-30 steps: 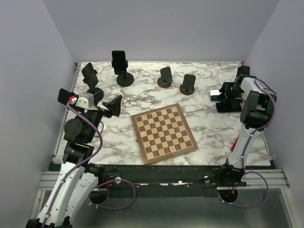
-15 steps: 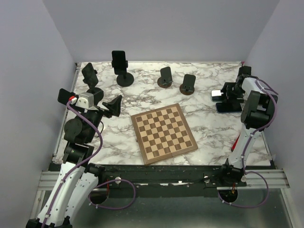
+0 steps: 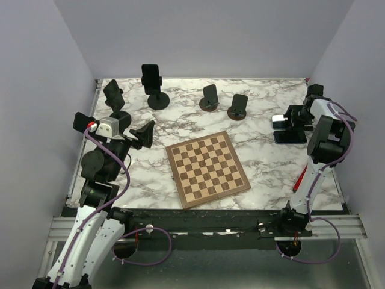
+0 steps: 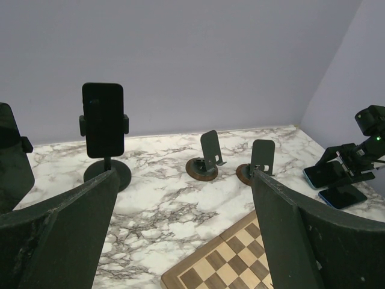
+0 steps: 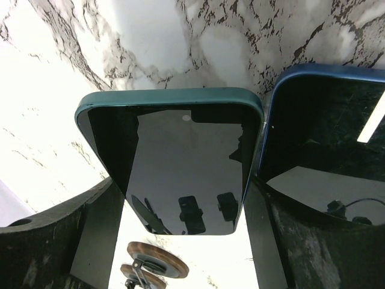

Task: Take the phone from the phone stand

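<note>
Marble-patterned table (image 3: 264, 168), walled on three sides in pale lilac.

Phones, four:
- teal phone (image 5: 186, 162), off any stand, held near the table's right edge.
- blue phone (image 3: 292, 138), flat on the marble just beside the teal one.
- black phone (image 4: 103, 119), upright in the tall stand (image 3: 159, 99) at the back.
- another black phone, in the stand by the left edge.

Stands, four:
- the tall stand above.
- a second tall stand (image 3: 114, 95) by the left edge; it carries a black phone.
- two small stands (image 3: 209, 97) (image 3: 238, 106), both bare, at back centre.

Chessboard (image 3: 207, 168), one, lying slightly askew at the centre.

Grippers, two:
- right gripper (image 5: 183, 198), jaws closed against the long sides of the teal phone.
- left gripper (image 4: 184, 177), jaws wide apart and holding nothing, raised over the left side and facing the stands.

Open room: bare marble between the chessboard and the right gripper. The blue phone lies closest in its way, and the right wall stands near.
</note>
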